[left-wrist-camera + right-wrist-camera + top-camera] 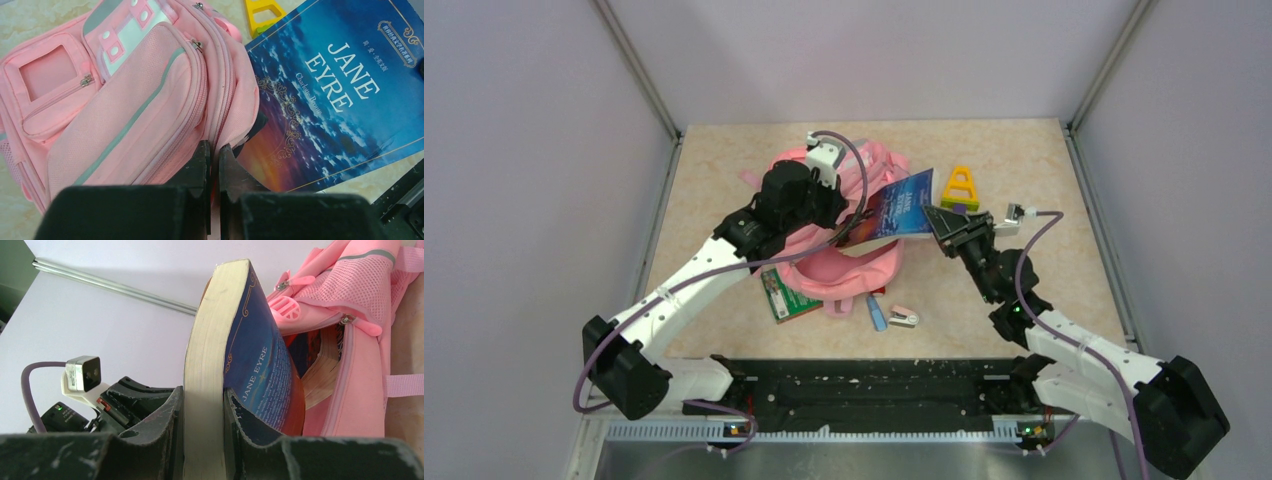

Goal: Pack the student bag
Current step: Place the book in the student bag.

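The student bag (pixel 849 265) is a pink backpack lying mid-table with its zipped mouth open. My left gripper (pixel 848 222) is shut on the fabric rim of that opening; in the left wrist view its fingertips (pixel 213 148) pinch the pink edge of the bag (pixel 125 100). My right gripper (pixel 936 217) is shut on a blue "Jane Eyre" paperback (pixel 902 205). The book's far corner lies at the bag's mouth. In the right wrist view the gripper (pixel 202 402) clamps the book (pixel 205 340) by its page edge, with the bag (pixel 360 365) to its right. Pages of another book (pixel 320 372) show inside the opening.
A yellow triangular item (pixel 961 187) stands behind the right gripper. A green booklet (pixel 786 297) lies partly under the bag's near left side. A small blue item (pixel 876 316) and a pink-grey stapler (pixel 905 318) lie in front of the bag. Walls enclose the table on three sides.
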